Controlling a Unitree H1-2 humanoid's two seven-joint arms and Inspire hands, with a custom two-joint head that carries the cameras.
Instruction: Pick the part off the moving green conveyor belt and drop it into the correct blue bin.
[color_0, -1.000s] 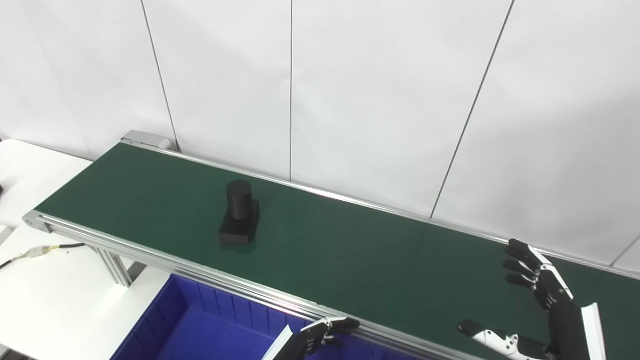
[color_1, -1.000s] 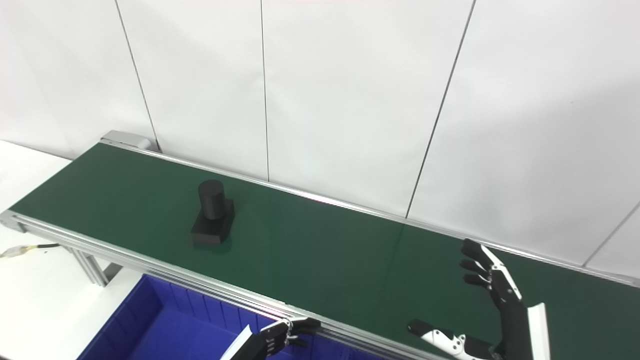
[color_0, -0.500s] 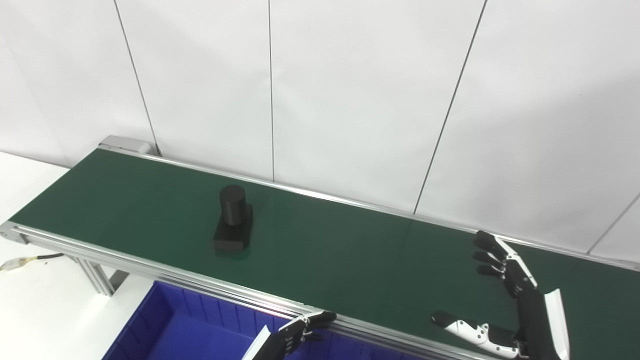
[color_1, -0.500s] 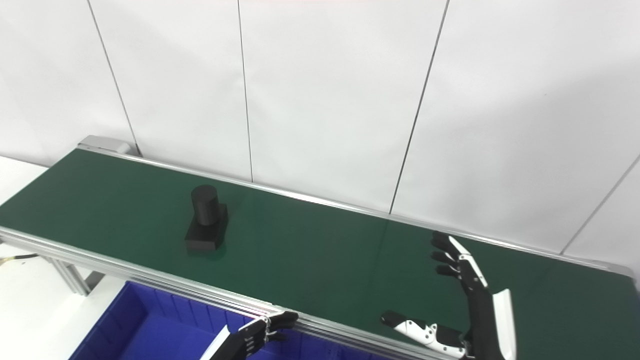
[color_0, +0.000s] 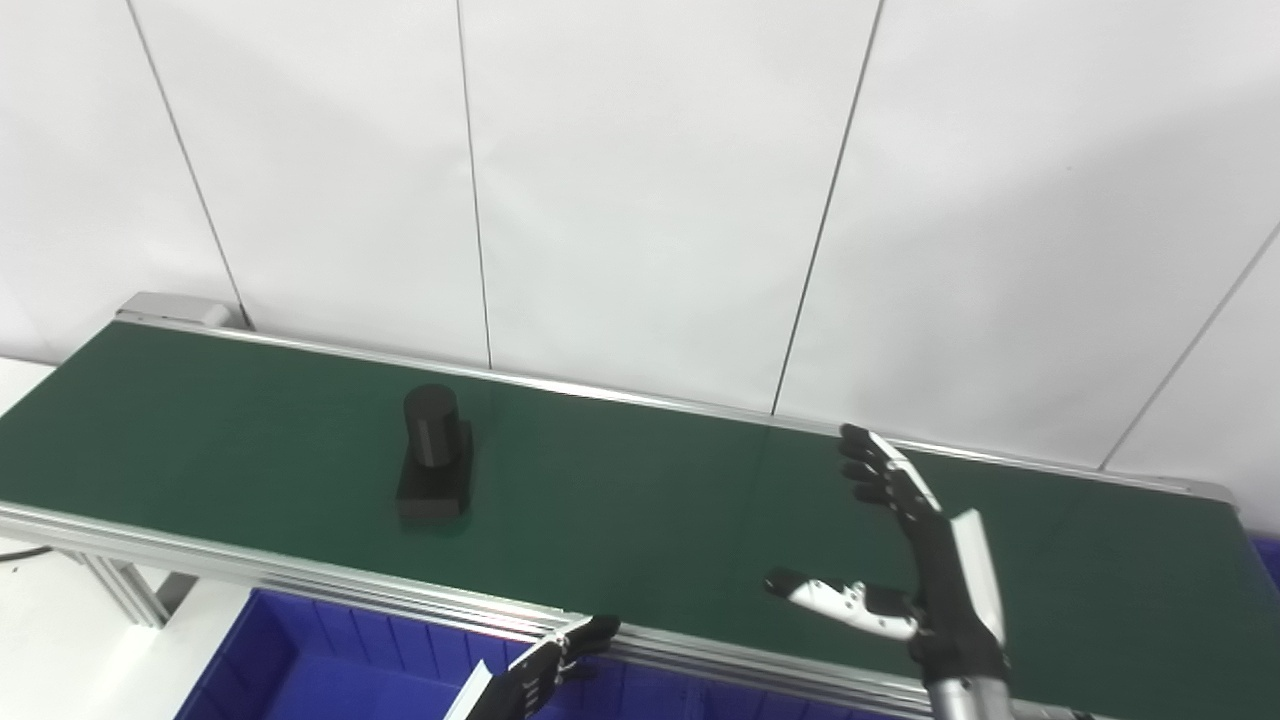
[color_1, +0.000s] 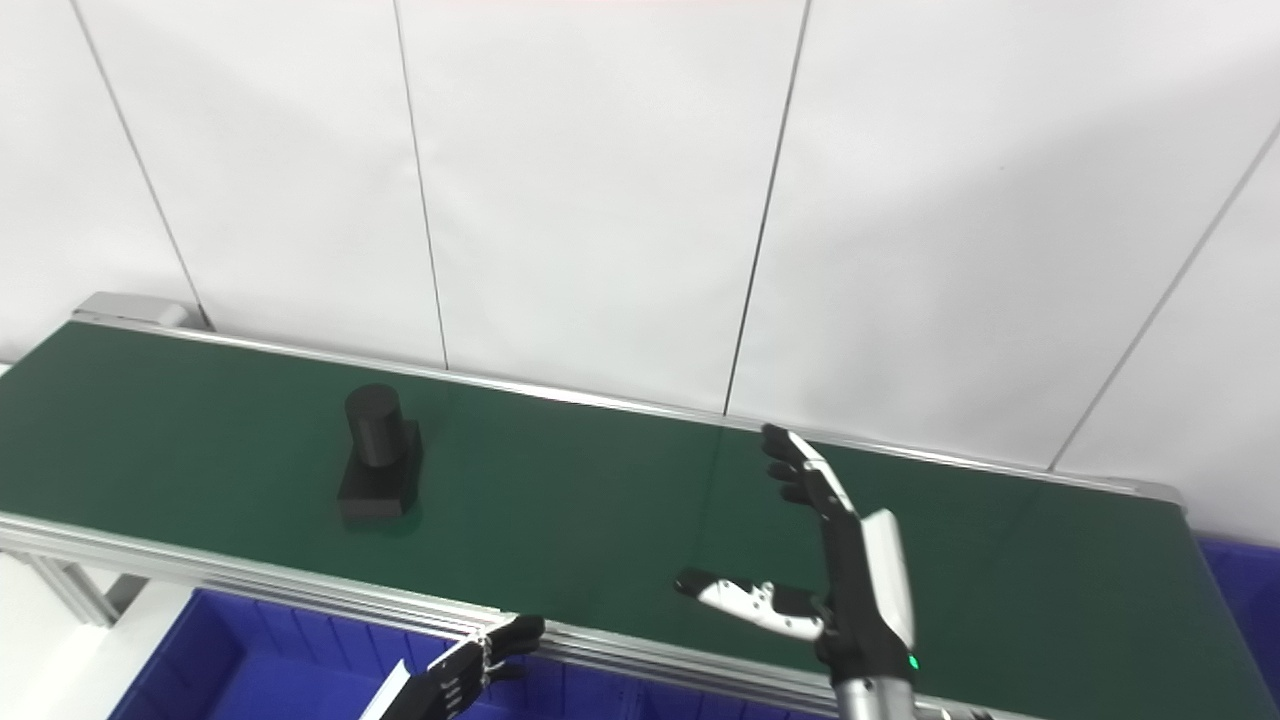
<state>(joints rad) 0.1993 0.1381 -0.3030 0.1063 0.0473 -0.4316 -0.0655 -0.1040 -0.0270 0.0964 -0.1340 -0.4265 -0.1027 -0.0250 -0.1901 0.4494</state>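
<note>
A black part (color_0: 434, 465), an upright cylinder on a flat rectangular base, stands on the green conveyor belt (color_0: 620, 510), left of its middle. My right hand (color_0: 905, 560) is raised over the belt's right half, open and empty, fingers pointing up and thumb stretched out to the left. It is well to the right of the part. My left hand (color_0: 535, 675) is low at the bottom edge, below the belt's near rail and over the blue bin (color_0: 300, 675); its fingers look loosely curled and hold nothing.
The belt runs between aluminium rails (color_0: 300, 585) in front of a white panelled wall. A second blue bin's corner (color_1: 1240, 580) shows past the belt's right end. A white table (color_0: 40, 640) with a cable lies at lower left.
The camera has swung to the right, shifting the whole scene left. My right hand has risen higher and further over the belt. The part has ridden a little along the belt.
</note>
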